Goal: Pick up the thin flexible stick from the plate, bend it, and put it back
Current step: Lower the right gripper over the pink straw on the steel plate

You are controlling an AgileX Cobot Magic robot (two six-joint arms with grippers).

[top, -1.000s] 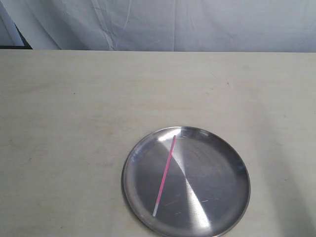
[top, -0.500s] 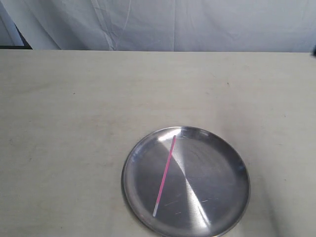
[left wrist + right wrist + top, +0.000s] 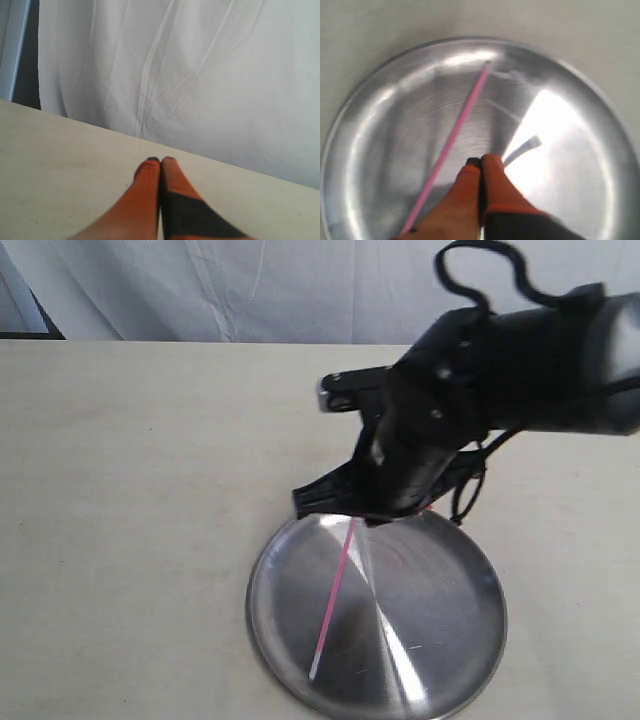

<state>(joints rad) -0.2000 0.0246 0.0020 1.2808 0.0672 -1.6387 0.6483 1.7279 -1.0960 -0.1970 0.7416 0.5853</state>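
In the exterior view the right arm covers the far rim of the plate and the far tip of the thin flexible stick. The arm itself runs off the right edge. In the right wrist view the right end effector is blurred. The stick's near end is lost beside it, and the bottom edge cuts off the plate.

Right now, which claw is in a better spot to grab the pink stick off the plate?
Right. The right claw hangs over the plate, beside the pink stick, though shut. The left claw faces only table and curtain.
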